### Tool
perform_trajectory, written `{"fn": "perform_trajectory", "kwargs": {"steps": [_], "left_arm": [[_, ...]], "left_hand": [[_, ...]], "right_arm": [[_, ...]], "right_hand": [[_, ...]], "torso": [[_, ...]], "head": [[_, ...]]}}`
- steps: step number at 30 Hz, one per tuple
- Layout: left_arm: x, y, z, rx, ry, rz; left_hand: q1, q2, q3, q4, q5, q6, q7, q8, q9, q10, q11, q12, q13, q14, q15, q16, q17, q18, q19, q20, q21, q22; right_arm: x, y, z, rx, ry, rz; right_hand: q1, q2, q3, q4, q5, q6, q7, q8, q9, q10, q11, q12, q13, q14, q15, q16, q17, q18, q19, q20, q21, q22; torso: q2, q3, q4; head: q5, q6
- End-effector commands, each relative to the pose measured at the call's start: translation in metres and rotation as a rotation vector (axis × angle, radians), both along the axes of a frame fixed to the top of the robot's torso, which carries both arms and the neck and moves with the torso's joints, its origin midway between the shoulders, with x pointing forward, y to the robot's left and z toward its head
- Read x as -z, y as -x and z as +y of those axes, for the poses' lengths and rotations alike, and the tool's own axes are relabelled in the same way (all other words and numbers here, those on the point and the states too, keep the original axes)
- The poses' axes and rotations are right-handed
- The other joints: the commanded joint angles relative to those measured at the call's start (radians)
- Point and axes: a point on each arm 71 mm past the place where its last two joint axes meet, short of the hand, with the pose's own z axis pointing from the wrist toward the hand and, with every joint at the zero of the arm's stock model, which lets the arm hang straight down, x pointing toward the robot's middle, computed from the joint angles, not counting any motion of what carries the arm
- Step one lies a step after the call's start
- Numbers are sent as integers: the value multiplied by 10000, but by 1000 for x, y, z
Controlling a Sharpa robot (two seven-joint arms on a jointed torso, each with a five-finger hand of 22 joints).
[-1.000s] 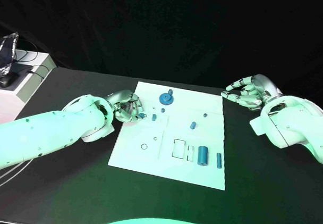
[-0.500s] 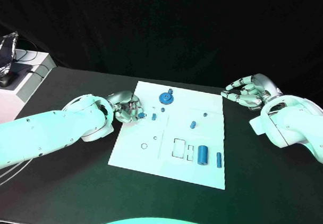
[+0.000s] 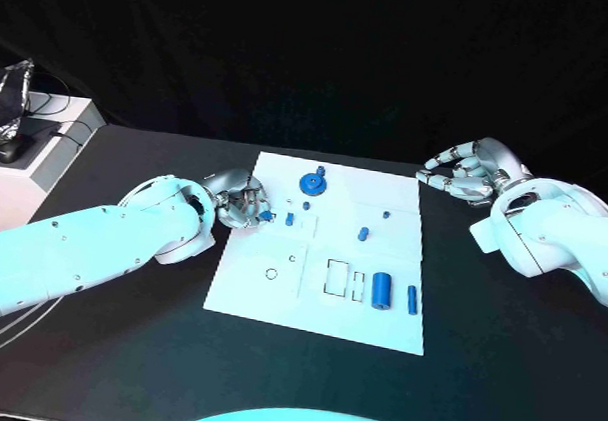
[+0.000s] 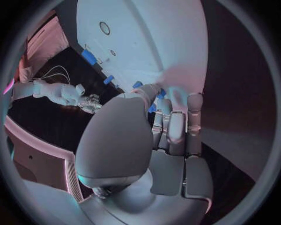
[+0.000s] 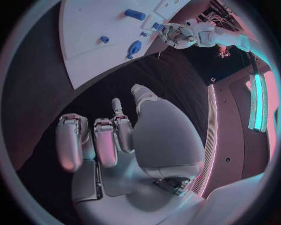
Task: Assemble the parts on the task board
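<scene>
Left hand (image 3: 239, 202) is hovering over the near-left edge of the task board (image 3: 315, 322), and over the last second it has been turning slightly and drawing its fingers in while barely shifting its place. Its fingers are lying close together, with small blue bits showing at their tips in the left wrist view, but I cannot tell whether it is pinching one or only touching it. A small blue part (image 3: 264, 216) is sitting just beside those fingertips. I judge the hand is settling a grip on a small piece, so the assembly is still at an early stage.

Beyond the fingers, the blue gear (image 3: 312, 182) is resting on the board, and none of the loose parts is moving. Further from the left hand, towards the robot, a round recess (image 3: 271, 276) and a rectangular recess (image 3: 337, 279) are both looking unfilled. Just past them the large blue cylinder (image 3: 384, 291) and the slim blue cylinder (image 3: 412, 300) are lying side by side on the board, outside the recesses.

Right hand (image 3: 460, 173) is staying where it was, off the board's far corner and well apart from every part, with its fingers curled in on nothing.
</scene>
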Motion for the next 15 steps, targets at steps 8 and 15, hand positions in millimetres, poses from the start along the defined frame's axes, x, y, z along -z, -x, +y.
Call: {"fn": "perform_trajectory", "kwargs": {"steps": [8, 15], "left_arm": [[8, 1, 0, -17, -477, 565], [11, 1, 0, 44, -652, 840]], "left_hand": [[-169, 111, 166, 27, -121, 141, 20, -191, -134, 74, -8, 140, 37, 386, -4, 231, 519, -159, 406, -14, 390, 451], [-239, 95, 168, 59, -126, 140, 28, -244, -171, 91, 4, 149, 38, 400, 5, 240, 528, -162, 414, -10, 406, 466]], "right_arm": [[0, 1, 1, -187, 86, -72], [-1, 2, 2, -218, 80, -70]], "right_hand": [[2, 5, 52, -10, 43, -59, 5, 47, 13, 23, -37, 34, 1205, 789, -56, -35, 1539, 138, 451, -42, -24, 1640], [2, 5, 52, -10, 43, -59, 5, 47, 13, 23, -37, 34, 1205, 789, -56, -35, 1539, 138, 451, -42, -24, 1640]], "torso": [[-1, 1, 0], [-6, -2, 1]], "head": [[-7, -29], [-19, -44]]}}
